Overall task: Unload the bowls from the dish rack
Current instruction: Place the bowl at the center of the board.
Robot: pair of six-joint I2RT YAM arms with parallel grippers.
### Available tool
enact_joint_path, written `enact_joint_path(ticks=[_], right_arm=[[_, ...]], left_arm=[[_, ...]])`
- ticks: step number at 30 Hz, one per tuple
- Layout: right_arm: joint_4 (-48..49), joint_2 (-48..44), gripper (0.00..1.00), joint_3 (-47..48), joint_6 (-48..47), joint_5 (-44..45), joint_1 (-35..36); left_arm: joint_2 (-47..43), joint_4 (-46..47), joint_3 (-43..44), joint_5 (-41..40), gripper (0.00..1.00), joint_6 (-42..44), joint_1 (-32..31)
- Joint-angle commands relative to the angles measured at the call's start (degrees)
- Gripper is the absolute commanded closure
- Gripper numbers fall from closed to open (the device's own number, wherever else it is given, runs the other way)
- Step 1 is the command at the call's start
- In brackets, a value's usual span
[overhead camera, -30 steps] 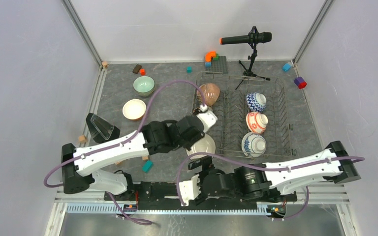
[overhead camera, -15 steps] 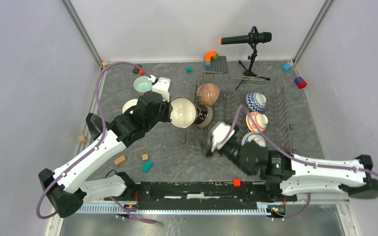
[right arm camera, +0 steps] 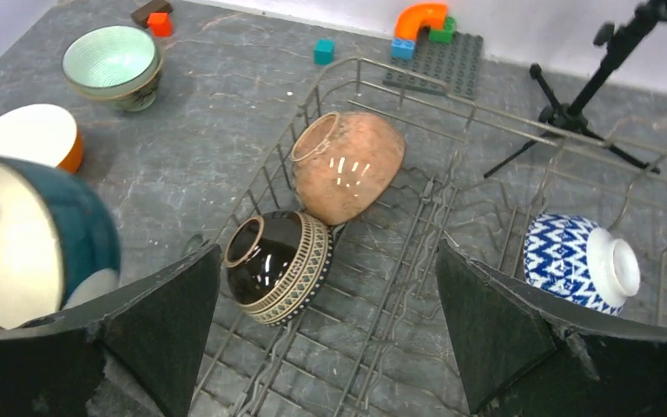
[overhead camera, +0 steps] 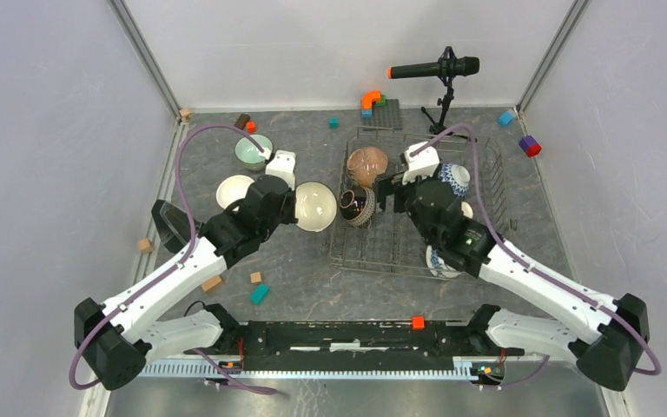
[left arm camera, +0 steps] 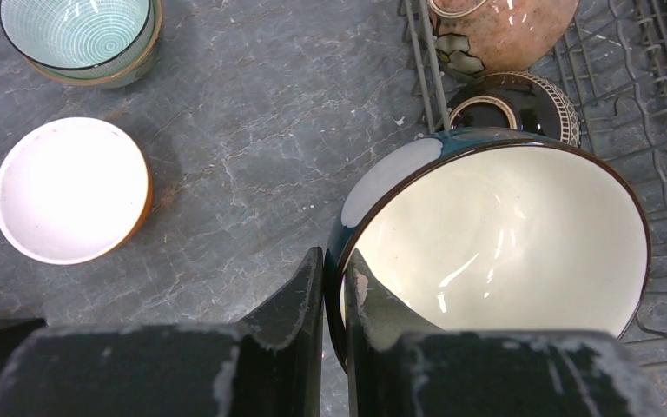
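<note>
My left gripper (overhead camera: 296, 208) (left arm camera: 334, 280) is shut on the rim of a teal bowl (overhead camera: 316, 206) (left arm camera: 504, 243) with a cream inside, held above the table just left of the dish rack (overhead camera: 497, 201) (right arm camera: 417, 87). My right gripper (overhead camera: 389, 195) (right arm camera: 328, 254) hangs open over the rack's left half, nothing between its fingers. Below it a dark striped bowl (overhead camera: 357, 206) (right arm camera: 278, 268) and a brown speckled bowl (overhead camera: 368, 165) (right arm camera: 347, 165) lie on their sides. A blue-white zigzag bowl (overhead camera: 452, 180) (right arm camera: 573, 261) stands further right. The arm partly hides another patterned bowl (overhead camera: 439, 261).
A pale green bowl (overhead camera: 252, 149) (left arm camera: 78, 35) and a white-and-orange bowl (overhead camera: 234, 189) (left arm camera: 69, 200) sit on the table at the left. A microphone tripod (overhead camera: 441, 109) and a grey studded plate (overhead camera: 386, 113) stand behind the rack. Small blocks lie scattered about; a dark wedge (overhead camera: 178, 224) lies left.
My left arm carried the teal bowl left and toward the back. My right arm swung from the near edge up over the rack's left half, staying open.
</note>
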Motion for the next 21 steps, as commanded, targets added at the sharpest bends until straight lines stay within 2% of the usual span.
enact_joint_path(ticks=[1,5,13,17,21], right_arm=[[5.1,-0.7,0.02,-2.1,7.9,-8.3,-7.3],[4.4,3.2,0.02,-1.1,11.8,-17.2,-12.8],[5.9,5.5,0.02,0.8,14.8,-19.5,-17.2],[4.9,7.4,0.02,3.8,14.8,-16.9,-18.8],[5.2,4.4,0.03,0.6,14.9,-16.3,-18.8]], left_arm=[[-2.2,8.7,0.6,-1.8,0.98,-0.4,0.2],[-2.8,7.9,0.2,-0.4,0.98,-1.1,0.1],[-1.4,8.8,-0.4,-2.5,0.98,-1.1,0.0],[0.3,9.0,-1.2,-5.8,0.98,-0.3,-0.3],[-0.9,9.8,-1.5,-9.7,0.98,1.6,-1.8]])
